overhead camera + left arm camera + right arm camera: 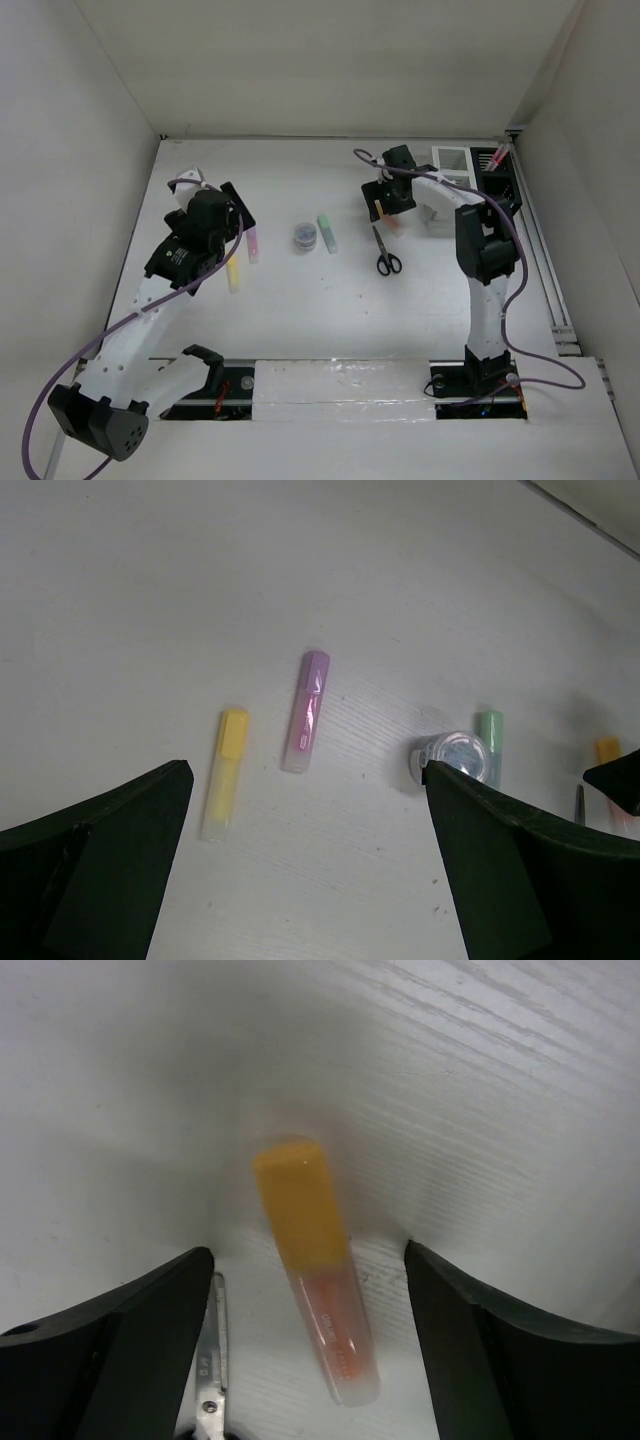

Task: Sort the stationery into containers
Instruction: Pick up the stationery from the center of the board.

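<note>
My right gripper [385,207] is open and low over the table, its fingers either side of the orange highlighter [315,1260], not touching it. The black-handled scissors [386,256] lie just near of it, with a blade by the left finger [212,1350]. My left gripper [305,780] is open and empty, hovering above the yellow highlighter [225,770] and purple highlighter [308,710]. The small round jar [452,758] and green highlighter [490,742] lie side by side mid-table. The white organizer [452,163] and black organizer [497,182] stand at the far right. Orange-red pens [497,157] stick out of the black one.
White walls close the table at the back and both sides. A metal rail [545,260] runs along the right edge. The right arm's links [480,250] stand between the scissors and the rail.
</note>
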`<state>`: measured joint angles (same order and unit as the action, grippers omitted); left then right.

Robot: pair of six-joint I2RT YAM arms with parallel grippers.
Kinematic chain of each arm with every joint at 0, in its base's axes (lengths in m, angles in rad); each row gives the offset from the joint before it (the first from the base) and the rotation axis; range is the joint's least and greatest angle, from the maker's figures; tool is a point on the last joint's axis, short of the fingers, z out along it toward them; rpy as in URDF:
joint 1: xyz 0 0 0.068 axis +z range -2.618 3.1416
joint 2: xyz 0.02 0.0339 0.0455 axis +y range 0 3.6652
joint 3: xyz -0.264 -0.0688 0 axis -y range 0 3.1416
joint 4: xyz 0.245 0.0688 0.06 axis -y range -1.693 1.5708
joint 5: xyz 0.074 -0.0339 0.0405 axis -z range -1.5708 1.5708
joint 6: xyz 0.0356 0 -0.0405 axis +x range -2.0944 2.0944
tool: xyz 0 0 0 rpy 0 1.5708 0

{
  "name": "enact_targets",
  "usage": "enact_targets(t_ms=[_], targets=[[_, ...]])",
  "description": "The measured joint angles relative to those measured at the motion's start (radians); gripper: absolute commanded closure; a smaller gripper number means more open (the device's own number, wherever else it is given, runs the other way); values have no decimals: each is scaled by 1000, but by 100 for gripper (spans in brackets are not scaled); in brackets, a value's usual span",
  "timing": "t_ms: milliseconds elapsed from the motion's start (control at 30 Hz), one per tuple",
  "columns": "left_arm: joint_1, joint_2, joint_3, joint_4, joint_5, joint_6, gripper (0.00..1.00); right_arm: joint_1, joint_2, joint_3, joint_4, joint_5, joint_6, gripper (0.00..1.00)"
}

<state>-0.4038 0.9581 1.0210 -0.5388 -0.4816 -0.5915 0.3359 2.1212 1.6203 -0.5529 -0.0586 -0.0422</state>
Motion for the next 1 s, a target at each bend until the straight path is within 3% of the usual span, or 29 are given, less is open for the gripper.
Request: enact_targets(t_ms=[233,367,400,467,767,1000], targets=[[0,-8,0,5,10,8,0,32,37,41,-31,50,-22,43],[0,-11,0,5,11,10,0,32,41,50,-45,54,-32,70],[0,-13,0,5,11,10,0,32,41,51,-47,55,-32,85],[0,-15,0,5,11,11,0,32,41,53,-50,59,-35,100],[0,-15,0,18,19,11,0,34,11,47,29,49,-11,100],[0,-16,-15,18,26,18,0,18,-319,-62,297,-72,-2,100]])
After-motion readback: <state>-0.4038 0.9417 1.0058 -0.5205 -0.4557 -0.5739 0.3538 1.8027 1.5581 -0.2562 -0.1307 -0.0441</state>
